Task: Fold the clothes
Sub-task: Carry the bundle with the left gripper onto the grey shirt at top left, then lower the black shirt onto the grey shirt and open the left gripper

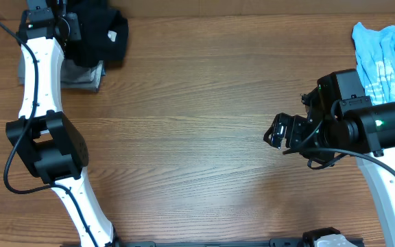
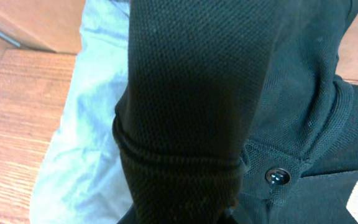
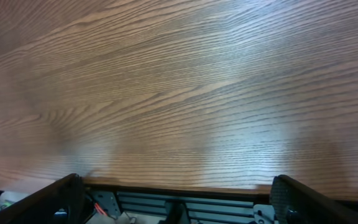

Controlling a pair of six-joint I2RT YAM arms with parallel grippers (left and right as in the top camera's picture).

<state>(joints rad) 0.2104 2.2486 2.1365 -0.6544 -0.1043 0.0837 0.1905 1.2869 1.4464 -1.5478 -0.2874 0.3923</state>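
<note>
No readable text, brand or number in any view. Light blue shirt point(image 1: 388, 58) at the far right edge of the counter point(image 1: 197, 123) carries a pale print, too small and crumpled to make out. Black shirt point(image 2: 229, 93) close up in the left wrist view: plain knit, one dark button point(image 2: 278, 176), lettering on it can't be made out

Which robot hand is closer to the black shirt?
Left. The left gripper is shut on the black shirt; the right gripper hangs open over the table, far across from it.
</note>
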